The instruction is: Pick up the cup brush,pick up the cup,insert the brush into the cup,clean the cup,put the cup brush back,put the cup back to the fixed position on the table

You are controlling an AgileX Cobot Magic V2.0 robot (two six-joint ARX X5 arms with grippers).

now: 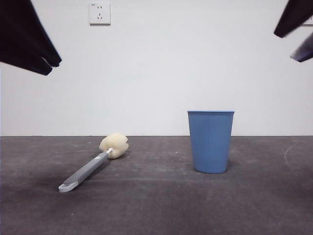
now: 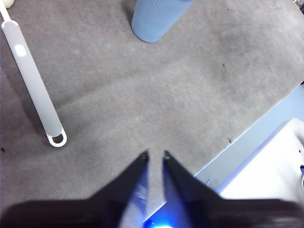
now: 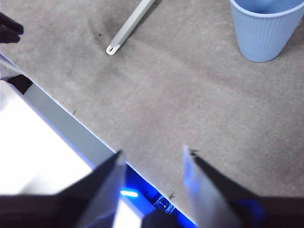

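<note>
The cup brush (image 1: 88, 170) lies flat on the table (image 1: 156, 205) at the left, its cream sponge head (image 1: 114, 145) toward the back and its white looped end toward the front. The blue ribbed cup (image 1: 211, 142) stands upright to the right of it, empty. My left gripper (image 2: 154, 155) hangs high above the table with its jaws almost together and empty; the brush handle (image 2: 33, 80) and the cup base (image 2: 154, 21) show beyond it. My right gripper (image 3: 154, 152) is open and empty, also high, with the cup (image 3: 263, 33) and the brush handle (image 3: 128, 26) beyond it.
Both arms show only as dark tips at the front view's top corners, one at the left (image 1: 49, 63) and one at the right (image 1: 288, 46). A wall socket (image 1: 100, 13) is on the white back wall. The table's near edge borders a white surface (image 2: 266, 171).
</note>
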